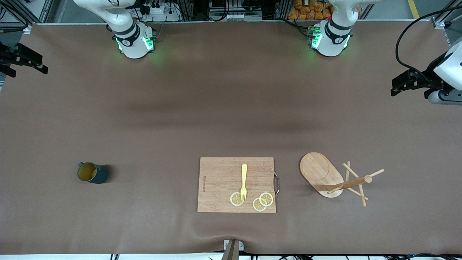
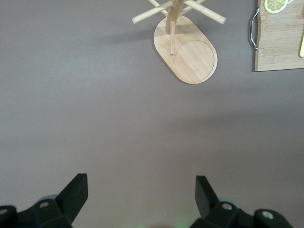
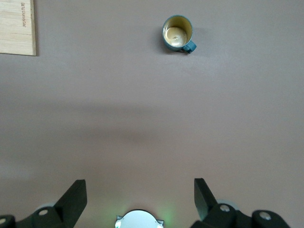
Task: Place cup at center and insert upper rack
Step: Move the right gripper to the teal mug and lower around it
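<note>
The cup (image 1: pixel 92 172), dark teal with a yellowish inside, stands upright on the brown table cover toward the right arm's end; it also shows in the right wrist view (image 3: pixel 178 33). The upper rack (image 1: pixel 321 173), a bamboo mug tree with an oval base, a post and crossing pegs, stands toward the left arm's end; it also shows in the left wrist view (image 2: pixel 190 52). My left gripper (image 1: pixel 408 83) (image 2: pixel 141 183) is open and empty, high over the left arm's end of the table. My right gripper (image 1: pixel 21 59) (image 3: pixel 140 187) is open and empty, high over the right arm's end.
A rectangular wooden cutting board (image 1: pixel 220 180) with a metal side handle lies between cup and rack, near the front edge. On it lie a yellow fork (image 1: pixel 244 180) and three lemon slices (image 1: pixel 236 199). Bare brown cover (image 1: pixel 231 108) spans the table's middle.
</note>
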Tool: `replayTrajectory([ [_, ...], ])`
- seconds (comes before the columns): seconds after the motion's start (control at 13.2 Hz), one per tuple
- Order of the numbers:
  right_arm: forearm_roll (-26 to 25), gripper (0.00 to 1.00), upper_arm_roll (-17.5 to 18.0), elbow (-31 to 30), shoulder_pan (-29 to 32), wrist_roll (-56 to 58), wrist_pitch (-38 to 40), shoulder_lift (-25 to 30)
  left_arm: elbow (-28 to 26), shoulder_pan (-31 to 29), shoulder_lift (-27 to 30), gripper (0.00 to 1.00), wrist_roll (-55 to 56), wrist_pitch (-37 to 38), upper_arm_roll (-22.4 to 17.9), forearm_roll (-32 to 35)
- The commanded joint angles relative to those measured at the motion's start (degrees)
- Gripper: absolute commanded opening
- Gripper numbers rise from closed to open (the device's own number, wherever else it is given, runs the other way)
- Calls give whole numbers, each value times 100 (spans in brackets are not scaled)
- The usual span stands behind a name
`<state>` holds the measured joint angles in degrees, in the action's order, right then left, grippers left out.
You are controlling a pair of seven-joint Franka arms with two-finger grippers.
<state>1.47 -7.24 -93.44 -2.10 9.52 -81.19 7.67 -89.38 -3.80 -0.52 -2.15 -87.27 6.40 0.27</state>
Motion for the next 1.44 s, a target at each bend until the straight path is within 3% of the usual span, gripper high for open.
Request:
replayTrajectory([
  [0.0,-24,100,74,-148,105,-81,6,190,131,10,-79,100,74,70,45,78],
  [0.38,-24,100,83,-148,105,-82,51,191,412,-42,-299,100,65,70,19,78],
  [0.61,-24,100,83,-165,87,-90,-378,-2,369,-7,-299,100,660,70,45,60],
  [1.36,-16,100,83,-174,-10,-73,-2637,-2242,272,63,-291,100,847,132,186,148],
])
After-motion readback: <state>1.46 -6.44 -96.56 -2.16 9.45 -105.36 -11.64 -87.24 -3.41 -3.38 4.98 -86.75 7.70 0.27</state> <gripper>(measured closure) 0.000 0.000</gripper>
